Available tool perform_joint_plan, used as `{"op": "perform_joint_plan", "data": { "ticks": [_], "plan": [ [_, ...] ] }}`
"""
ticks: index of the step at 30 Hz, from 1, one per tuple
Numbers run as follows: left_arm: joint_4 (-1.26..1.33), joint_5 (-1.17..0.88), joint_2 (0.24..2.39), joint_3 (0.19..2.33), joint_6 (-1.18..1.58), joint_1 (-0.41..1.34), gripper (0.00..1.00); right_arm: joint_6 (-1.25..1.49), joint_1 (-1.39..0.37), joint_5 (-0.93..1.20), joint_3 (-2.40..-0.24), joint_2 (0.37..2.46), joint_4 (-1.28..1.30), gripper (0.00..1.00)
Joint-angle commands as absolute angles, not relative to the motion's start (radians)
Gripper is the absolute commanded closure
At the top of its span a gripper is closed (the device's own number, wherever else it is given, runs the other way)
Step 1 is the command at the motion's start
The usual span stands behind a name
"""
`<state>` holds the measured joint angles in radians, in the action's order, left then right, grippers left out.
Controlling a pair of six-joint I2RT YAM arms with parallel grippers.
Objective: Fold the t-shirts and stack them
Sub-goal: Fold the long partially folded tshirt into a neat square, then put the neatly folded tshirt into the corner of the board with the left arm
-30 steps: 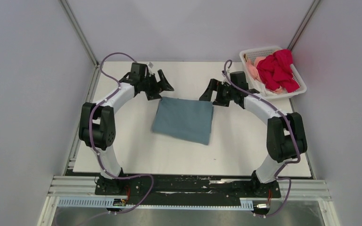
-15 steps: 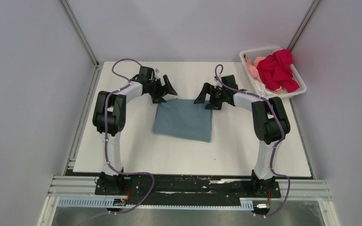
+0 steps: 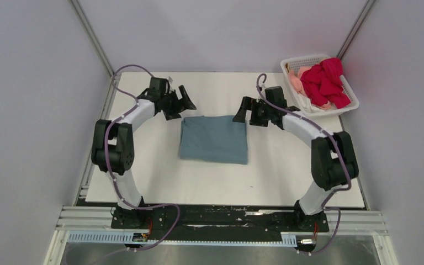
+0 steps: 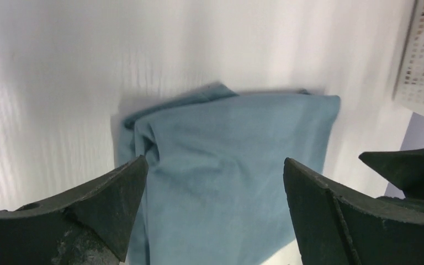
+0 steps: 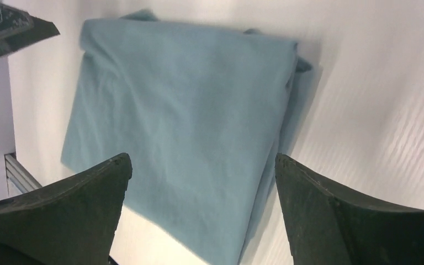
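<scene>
Left hand (image 3: pixel 186 100), right hand (image 3: pixel 242 110) backed off blue-grey t-shirt (image 3: pixel 214 139), both agape.

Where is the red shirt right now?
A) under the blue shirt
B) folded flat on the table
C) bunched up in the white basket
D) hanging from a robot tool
C: the red shirt lies bunched up in the white basket at the far right corner, and only the folded blue shirt is on the table.
</scene>
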<state>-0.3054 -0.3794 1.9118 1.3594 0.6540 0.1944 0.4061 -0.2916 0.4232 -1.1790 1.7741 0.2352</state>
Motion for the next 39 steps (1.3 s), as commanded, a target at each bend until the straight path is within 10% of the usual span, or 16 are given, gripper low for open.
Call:
{"op": "perform_joint_plan", "data": {
  "ticks": [1,11,19,31,39],
  "plan": [
    [-0.303,-0.275,1.661,1.252,0.652,0.211,0.0,0.389,-0.375,0.393,-1.056,1.554,0.248,0.0],
    [-0.039,-0.569,1.489,0.798,0.775,0.396,0.0,0.501,-0.437,0.609,-0.77,1.497,0.071,0.0],
    [-0.134,-0.36,1.426,0.596,0.755,0.39,0.0,0.503,-0.388,0.485,-0.629,1.52,0.074,0.0],
    [-0.294,-0.1,1.164,0.661,0.763,0.327,0.0,0.454,-0.382,0.354,-0.68,1.256,0.197,0.0],
    [-0.271,-0.17,1.414,0.785,0.718,0.249,0.07,0.445,-0.383,0.286,-0.673,1.218,0.245,0.0]
  ]
}}
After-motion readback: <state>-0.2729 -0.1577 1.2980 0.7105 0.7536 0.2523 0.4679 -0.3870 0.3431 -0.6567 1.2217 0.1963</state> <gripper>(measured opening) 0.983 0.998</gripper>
